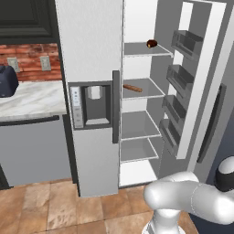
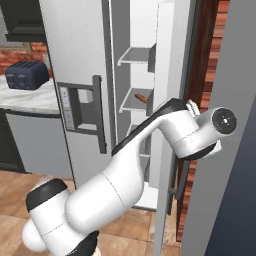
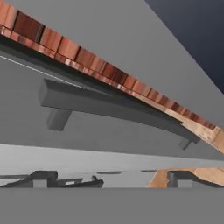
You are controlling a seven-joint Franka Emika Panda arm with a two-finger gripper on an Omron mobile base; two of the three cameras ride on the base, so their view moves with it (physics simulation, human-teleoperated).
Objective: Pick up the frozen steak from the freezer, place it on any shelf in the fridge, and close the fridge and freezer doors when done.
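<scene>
The freezer door (image 1: 91, 55), the left one with the dispenser, is shut. To its right the fridge door (image 1: 201, 82) stands swung wide open. A flat reddish-brown piece that looks like the steak (image 1: 132, 87) (image 2: 141, 97) lies on the second fridge shelf. My gripper (image 3: 111, 178) is open, its fingertips (image 3: 43, 177) far apart with nothing between them. It points at the outer face of the open door, close below the long dark handle (image 3: 113, 107). My hand (image 2: 220, 122) is on that door's outer side.
A small dark brown item (image 1: 151, 44) sits on the top fridge shelf. Door bins (image 1: 183, 77) line the inside of the open door. A marble counter (image 1: 27, 98) with a dark toaster (image 2: 27, 75) lies left of the fridge. A brick wall (image 2: 210, 50) is to the right.
</scene>
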